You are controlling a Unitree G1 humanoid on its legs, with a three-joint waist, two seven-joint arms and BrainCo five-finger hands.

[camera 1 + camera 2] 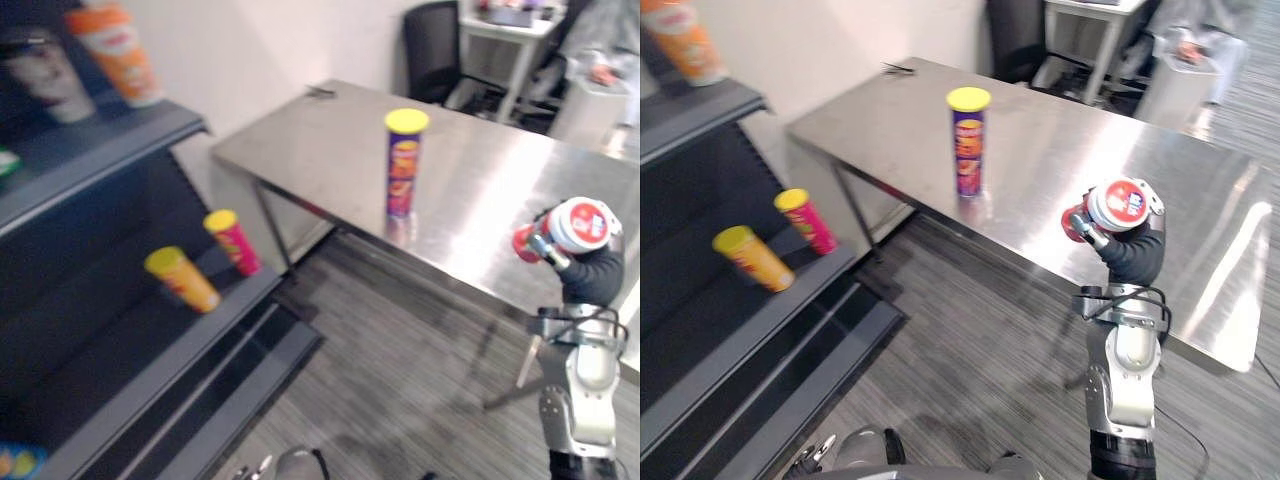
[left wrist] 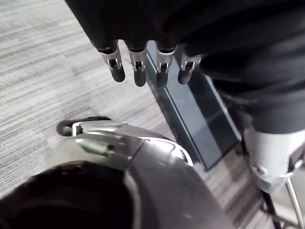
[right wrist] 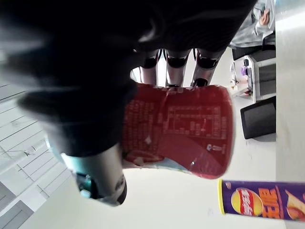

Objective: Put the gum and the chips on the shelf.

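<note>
Right arm: silver-grey shells in stacked rounded segments with darker seams between them; the lowest visible segment is black.

Right hand: back and wrist under a dark ribbed cover. Fingers are silver with dark bands. Beside them is a rounded silver-grey piece with a dark end, probably the thumb; the close view is too blurred to confirm.

Left hand: matte dark cover. Silver fingers in a row, each with a small dark recess and a glossy dark rounded tip.
</note>
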